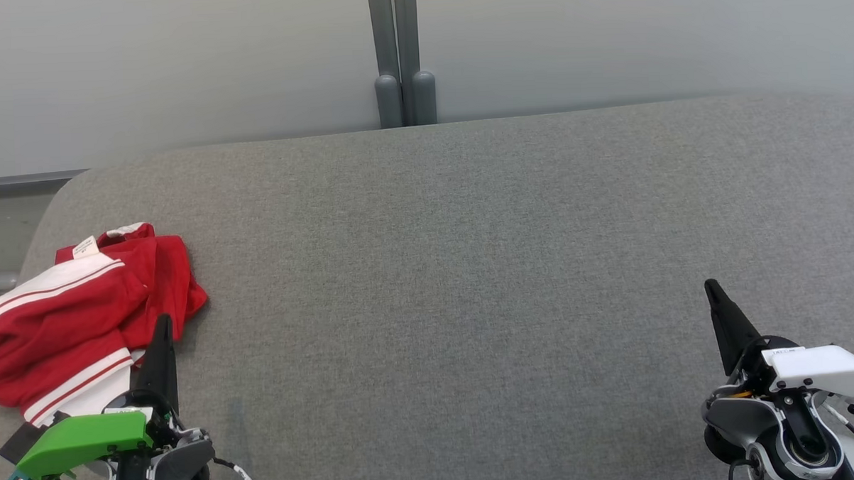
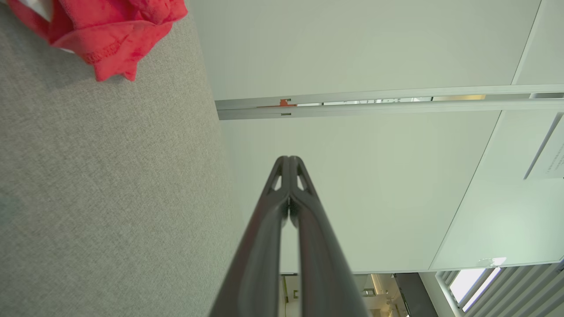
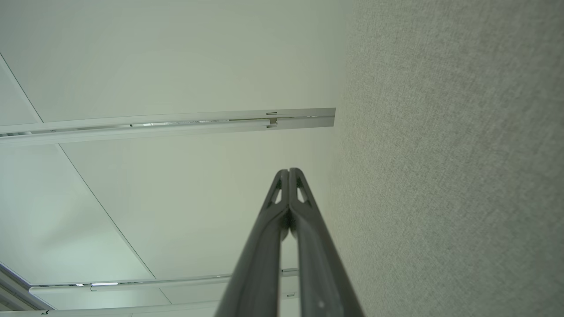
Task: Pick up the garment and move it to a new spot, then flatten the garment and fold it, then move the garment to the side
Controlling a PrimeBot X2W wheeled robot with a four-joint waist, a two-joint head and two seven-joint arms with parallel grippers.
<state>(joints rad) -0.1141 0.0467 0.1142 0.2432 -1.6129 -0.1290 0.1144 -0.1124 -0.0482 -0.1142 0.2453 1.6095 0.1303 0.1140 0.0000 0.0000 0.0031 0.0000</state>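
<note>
Closest in, the green cover (image 1: 86,438) on the left wrist and the white cover (image 1: 822,368) on the right wrist sit low, and from each a dark pair rises. Left fingers (image 1: 163,327) are pressed together, tips meeting, gripping nothing; the left wrist view confirms it, left fingers (image 2: 288,162) sealed at the tip. Right fingers (image 1: 714,297) are the same story, clamped tight and empty, and up close the right fingers (image 3: 288,172) show no gap at the tip. Now the garment (image 1: 81,309), red with white stripes, lies crumpled on the grey bench (image 1: 456,267), just outboard of the left fingers and reaching a little past their tips. From the left wrist its red hem (image 2: 112,35) sits off to one side, bare bench between it and the tips. Well apart from it, the right fingers point over bare fabric toward the pale wall (image 1: 604,35) and its grey post (image 1: 396,56).
</note>
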